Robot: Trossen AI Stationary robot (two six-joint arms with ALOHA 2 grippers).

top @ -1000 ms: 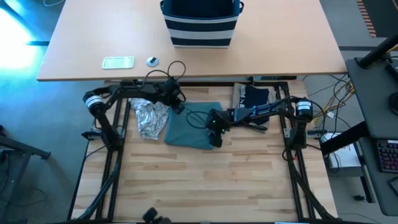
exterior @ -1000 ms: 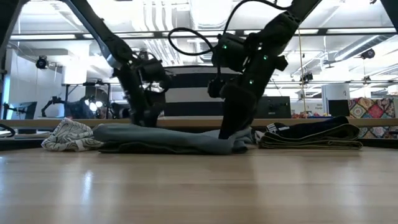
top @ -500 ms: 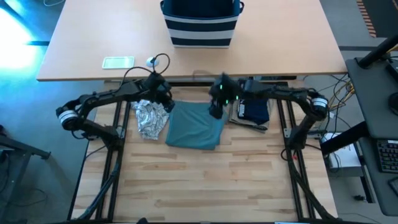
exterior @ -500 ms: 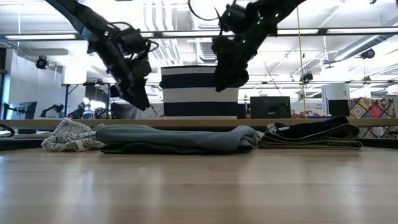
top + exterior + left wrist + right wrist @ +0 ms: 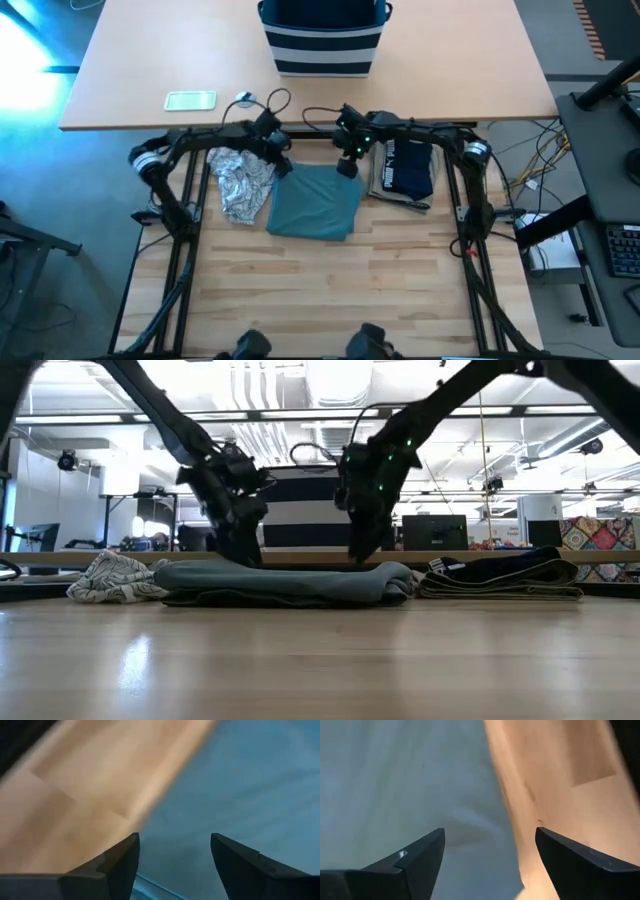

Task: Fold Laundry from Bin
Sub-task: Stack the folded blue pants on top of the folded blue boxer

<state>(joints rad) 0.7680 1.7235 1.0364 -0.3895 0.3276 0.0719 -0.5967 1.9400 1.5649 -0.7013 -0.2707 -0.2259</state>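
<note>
The laundry's large teal-green soft garment (image 5: 314, 200) lies folded flat on the light wooden desk (image 5: 330, 290) in the high view, between a crumpled grey-white patterned garment (image 5: 243, 185) and a folded dark navy garment with white print (image 5: 407, 168); the soft-sided navy bin with white stripes (image 5: 322, 38) stands well apart on the far tan desk. The left gripper (image 5: 281, 166) hangs over the teal piece's far left corner and the right gripper (image 5: 347, 167) over its far right corner. In the low view both sit just above the teal fold's far edge, and the cloth's near edge shows a thick, rounded roll (image 5: 385, 582), so a careless pinch could, I judge, catch only the top layer and peel the fold open. In the left wrist view the fingers (image 5: 120, 862) stand spread with nothing between them, over the line where teal cloth meets wood; closing there risks scraping the desk and missing the edge. The right wrist view shows the same: fingers (image 5: 422, 855) parted, empty, astride the cloth's border. Uneven grasps at the two corners would likely skew the next fold, or drag the teal piece into its neighbours.
</note>
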